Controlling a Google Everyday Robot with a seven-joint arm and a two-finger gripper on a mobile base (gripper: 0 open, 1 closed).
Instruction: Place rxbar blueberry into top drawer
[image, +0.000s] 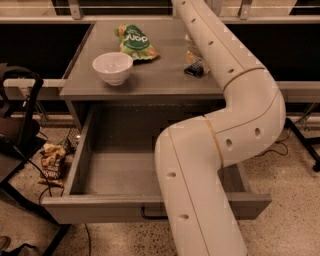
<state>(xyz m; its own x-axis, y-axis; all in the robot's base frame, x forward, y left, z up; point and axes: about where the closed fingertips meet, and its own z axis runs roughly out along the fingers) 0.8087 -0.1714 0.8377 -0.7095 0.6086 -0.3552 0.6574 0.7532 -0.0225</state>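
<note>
The top drawer (100, 209) is pulled open below the grey tabletop, and the part of its inside that shows is bare. A small dark flat piece, likely the rxbar blueberry (193, 70), lies on the tabletop's right side, largely in view beside my arm. The pale yellowish thing (190, 54) just behind it is part of my gripper, partly hidden. My white arm (235, 100) rises from the bottom, bends at the right, and runs up past the top edge. My gripper is partly visible beside the arm, at the tabletop's right side.
A white bowl (112, 67) and a green chip bag (136, 42) sit on the tabletop (160, 82). A black frame (22, 115) stands at the left. A snack bag (52, 162) lies on the floor beside the drawer. The arm covers the drawer's right half.
</note>
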